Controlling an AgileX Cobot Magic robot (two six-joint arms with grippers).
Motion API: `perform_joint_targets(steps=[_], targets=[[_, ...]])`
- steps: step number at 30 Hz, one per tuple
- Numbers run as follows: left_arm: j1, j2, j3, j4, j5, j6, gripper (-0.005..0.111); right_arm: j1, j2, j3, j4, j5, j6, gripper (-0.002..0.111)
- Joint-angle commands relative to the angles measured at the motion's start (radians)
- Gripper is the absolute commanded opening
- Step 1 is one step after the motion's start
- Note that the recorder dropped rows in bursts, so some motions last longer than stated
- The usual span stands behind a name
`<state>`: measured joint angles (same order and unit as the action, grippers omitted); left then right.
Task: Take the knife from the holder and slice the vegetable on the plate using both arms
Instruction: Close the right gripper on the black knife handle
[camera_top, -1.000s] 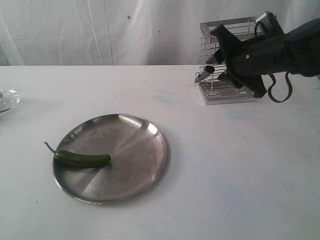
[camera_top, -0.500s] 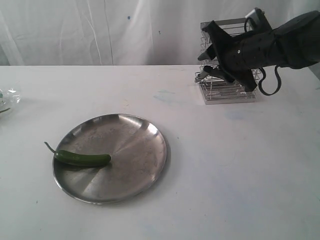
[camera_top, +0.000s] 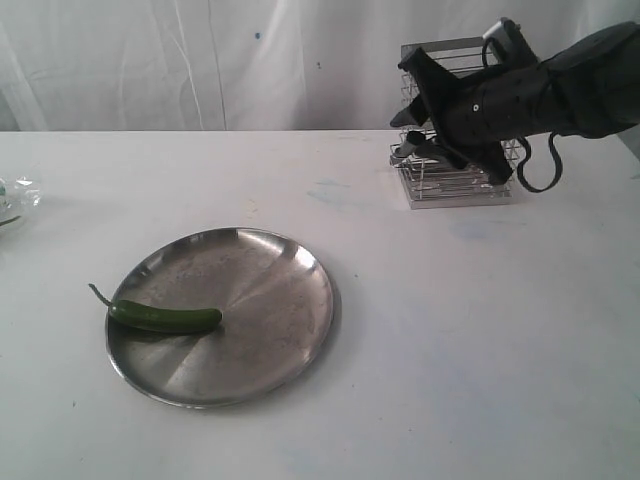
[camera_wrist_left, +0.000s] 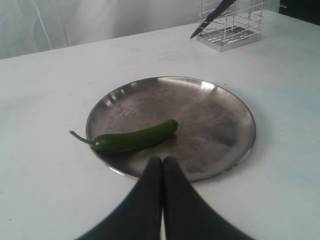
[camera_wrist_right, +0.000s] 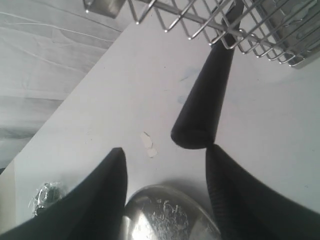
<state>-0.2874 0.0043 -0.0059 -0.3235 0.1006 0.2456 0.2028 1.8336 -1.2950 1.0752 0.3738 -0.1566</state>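
Since there's only one knife (camera_wrist_right: 202, 100) to be seen, it gets covered first: it's leaned out of the single wire holder (camera_top: 455, 183), with one thick black end poking past the bars toward the plate side. Whether that end is handle or blade can't really be told, tbh. It isn't gripped by anything. The right gripper (camera_wrist_right: 165, 149) is parked right in front of it with its two fingers (camera_wrist_right: 107, 195) spread well apart. The knife's blunt end is lined up just ahead of the gap, and one fingertip is seen right beside it, though actual contact can't be confirmed. In the exterior view the holder is stood upright at the far right of the white table (camera_top: 470, 340) and is mostly covered by that arm.

One green chili (camera_top: 165, 318) is laid on one round steel plate (camera_top: 265, 290), over by the plate's left rim, with the stem curled out over the edge. Plate and holder are set well apart.

The left gripper (camera_wrist_left: 161, 160) is shown pressed fully together with nothing between its fingers. It's hung just outside the plate rim nearest to it, and the chili a little beyond isn't touched.

Extras: one crumpled shiny wrapper thing (camera_top: 15, 192) is spotted at the table's left edge, one tiny white scrap (camera_wrist_right: 148, 144) is seen on the tabletop near the right gripper, and a white sheet (camera_top: 150, 60) is hung behind it all.
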Motion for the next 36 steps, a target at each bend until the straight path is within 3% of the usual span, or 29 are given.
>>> perform_joint_targets(steps=[1, 5, 36], targets=[[-0.003, -0.004, 0.006, -0.012, -0.003, 0.004, 0.000, -0.013, 0.007, -0.006, 0.002, -0.026, -0.012, 0.052], [-0.003, -0.004, 0.006, -0.012, -0.003, 0.004, 0.000, -0.017, 0.020, -0.006, 0.005, -0.022, 0.001, 0.059], [-0.003, -0.004, 0.006, -0.012, -0.003, 0.004, 0.000, -0.015, 0.075, -0.014, 0.027, -0.133, 0.020, 0.056]])
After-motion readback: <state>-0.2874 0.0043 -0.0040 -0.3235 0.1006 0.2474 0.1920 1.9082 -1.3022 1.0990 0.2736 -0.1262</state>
